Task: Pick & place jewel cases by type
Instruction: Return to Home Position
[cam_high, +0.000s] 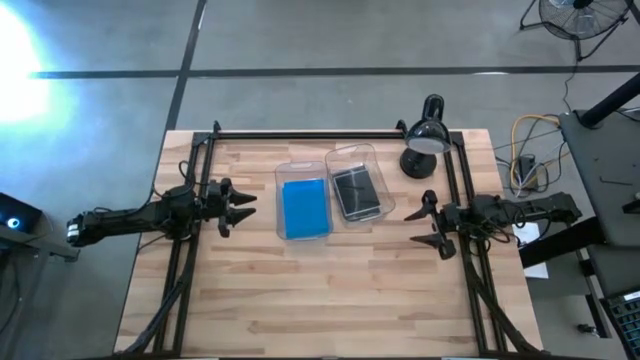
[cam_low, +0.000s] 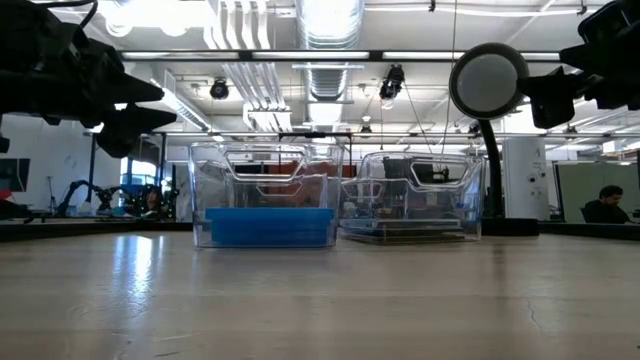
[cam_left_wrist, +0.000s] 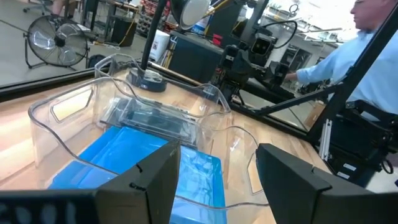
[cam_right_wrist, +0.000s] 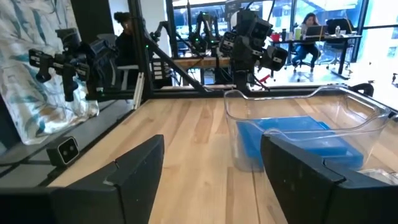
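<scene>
The blue jewel cases lie stacked flat in the left clear bin, also seen as the blue stack. The dark smoky cases lie flat in the right clear bin, visible as the dark stack. My left gripper hovers open to the left of the bins, above the table. My right gripper hovers open to the right of them. Neither touches anything.
A black desk lamp stands at the far right of the table, just to the right of the right bin. Dark frame rails run along the far edge and both sides. Bare wooden table spreads toward the near edge. A person is beyond the table's right side.
</scene>
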